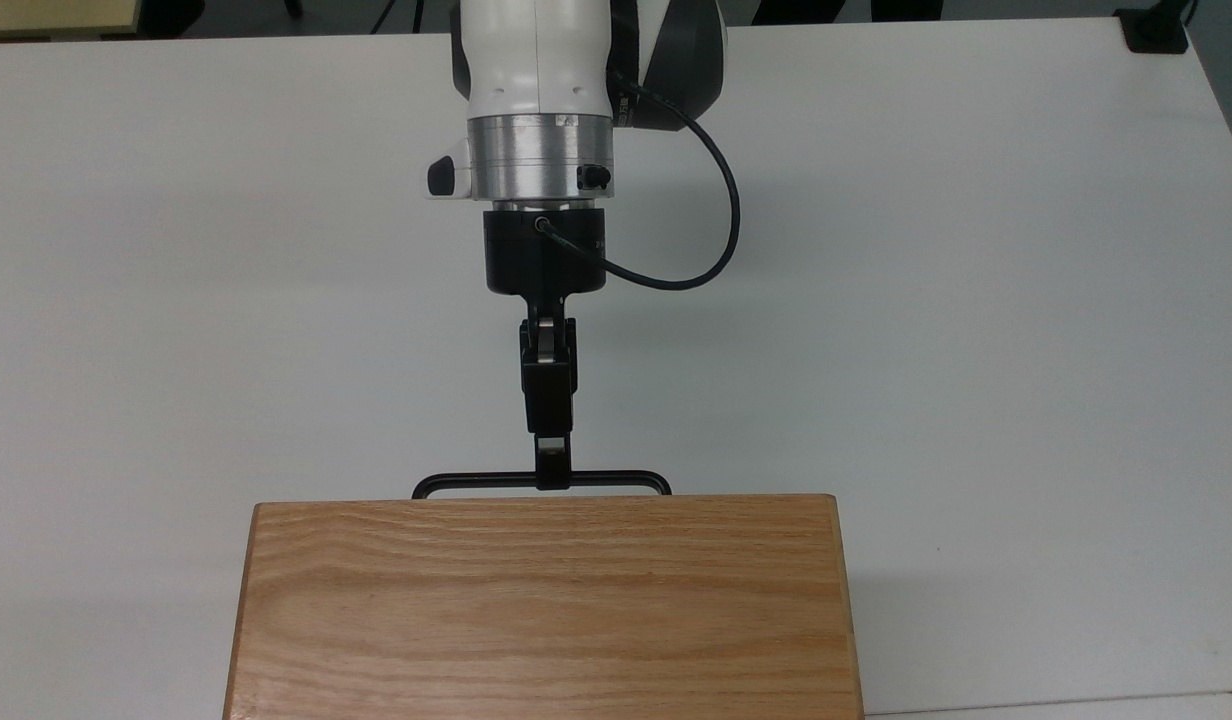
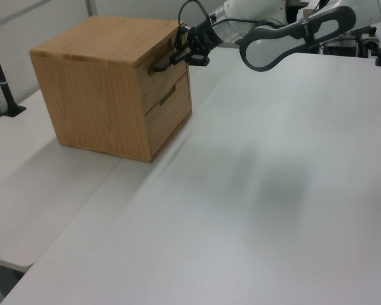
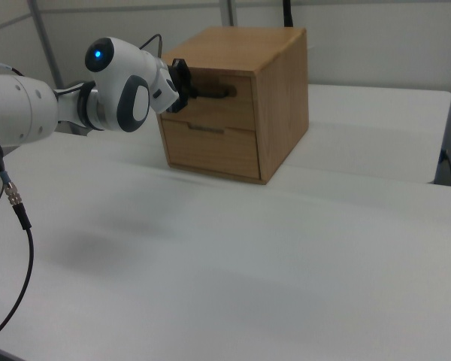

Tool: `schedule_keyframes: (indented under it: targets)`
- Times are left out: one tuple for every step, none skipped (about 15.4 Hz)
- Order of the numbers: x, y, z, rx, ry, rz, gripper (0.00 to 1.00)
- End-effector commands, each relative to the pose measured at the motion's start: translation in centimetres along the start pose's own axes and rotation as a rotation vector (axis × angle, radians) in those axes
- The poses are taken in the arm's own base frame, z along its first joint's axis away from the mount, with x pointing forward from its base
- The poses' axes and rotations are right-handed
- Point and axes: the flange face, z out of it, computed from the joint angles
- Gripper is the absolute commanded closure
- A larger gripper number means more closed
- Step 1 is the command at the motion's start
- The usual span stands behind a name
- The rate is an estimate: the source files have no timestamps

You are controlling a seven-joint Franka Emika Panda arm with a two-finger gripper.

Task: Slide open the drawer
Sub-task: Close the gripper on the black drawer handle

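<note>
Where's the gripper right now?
In the top view, the gripper sits mid-frame on the black bar handle of the top drawer, against the cabinet's front.
</note>
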Motion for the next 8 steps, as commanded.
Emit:
schedule_keyframes:
  targets:
    - [-0.1, -0.2, 0.5, 0.052, 0.008, -0.020, 0.95]
    - [-0.2, -0.4, 0.2, 0.055, 0.007, -0.022, 0.96]
    - [-0.3, -0.3, -0.1, 0.050, 0.004, -0.020, 0.99]
    - [-0.4, 0.0, -0.7, 0.041, 0.001, -0.015, 1.00]
    - [-0.4, 0.2, -1.5, 0.034, -0.003, -0.005, 1.00]
    - [-0.3, 0.5, -2.2, 0.027, -0.004, -0.001, 1.00]
    - [-0.2, 0.8, -3.0, 0.019, -0.004, 0.000, 1.00]
    - [-0.2, 1.5, -4.1, 0.003, -0.007, 0.003, 1.00]
